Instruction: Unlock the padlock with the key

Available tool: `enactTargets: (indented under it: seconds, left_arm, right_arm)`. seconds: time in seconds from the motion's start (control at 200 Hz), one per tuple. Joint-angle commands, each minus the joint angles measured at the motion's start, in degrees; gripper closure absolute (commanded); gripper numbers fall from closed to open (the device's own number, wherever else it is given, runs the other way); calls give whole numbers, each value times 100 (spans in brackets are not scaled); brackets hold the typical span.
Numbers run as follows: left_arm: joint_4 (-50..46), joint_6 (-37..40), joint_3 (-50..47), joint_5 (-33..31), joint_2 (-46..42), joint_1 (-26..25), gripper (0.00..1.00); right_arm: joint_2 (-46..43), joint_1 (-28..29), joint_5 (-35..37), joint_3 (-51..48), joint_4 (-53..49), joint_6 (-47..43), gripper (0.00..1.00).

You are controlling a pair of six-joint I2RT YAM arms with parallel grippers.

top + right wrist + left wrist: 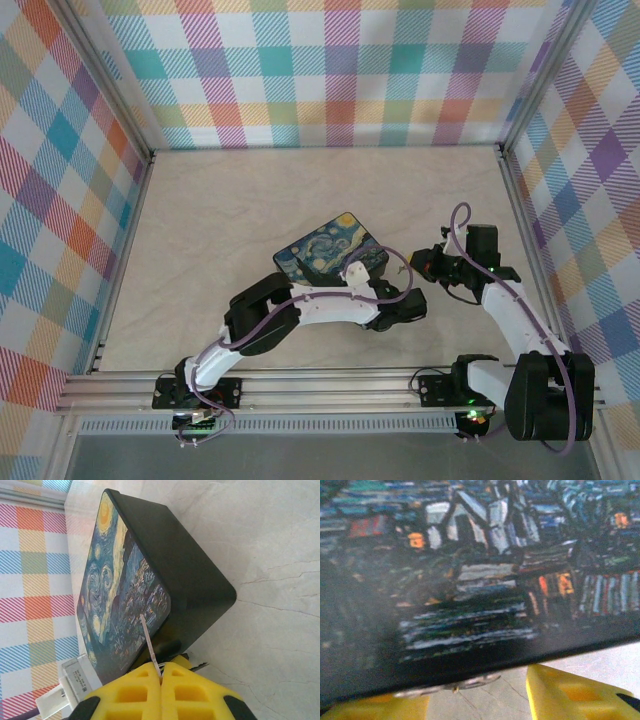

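The dark blue swirl-painted box point(325, 248) lies mid-table. My left gripper point(362, 270) is pressed up to its near right corner. In the left wrist view the box side point(470, 580) looms close, and a small flat silvery piece, apparently the padlock point(470, 682), sits at its lower edge between my left gripper's point(477, 702) open yellow fingers point(570, 695). My right gripper point(161, 672) is shut on the thin silvery key point(150, 642), which is seen edge-on and points at the box point(130, 580). In the top view the right gripper point(420, 265) hovers just right of the box.
Checked walls enclose the pale table point(230, 210) on three sides, with metal rails along the edges. Both arms crowd the near right corner of the box. A yellow finger of the left gripper point(181, 660) shows just beyond my right fingers.
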Motion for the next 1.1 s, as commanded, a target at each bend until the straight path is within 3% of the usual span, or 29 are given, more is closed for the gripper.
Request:
enactTargets:
  seconds: [0.0,0.205,0.395,0.5,0.705,0.855,1.095]
  left_arm:
    - [-510,-398,252,-279,272,32,51]
    - [-620,-490,387,-247,468,160,59]
    - [-729,-387,346,-236,453,274,73]
    - [-673,-39,146,-218,170,335,79]
    - [-782,1356,-417,-21,-794,419,88]
    - [-976,2527,-658,802,-1502,677,90]
    - [-2024,3777,-431,2159,-2261,1320,92]
  right_arm:
    - [17,-60,-191,152,-83,-223,100]
    - [163,-113,-287,219,-107,-346,100]
    - [293,-152,-333,230,-142,-496,100]
    - [340,-149,-316,290,-236,-623,100]
    - [333,-140,-383,407,-266,-568,100]
    - [329,-129,-461,497,-307,-559,100]
    - [198,-87,-579,476,-404,-472,100]
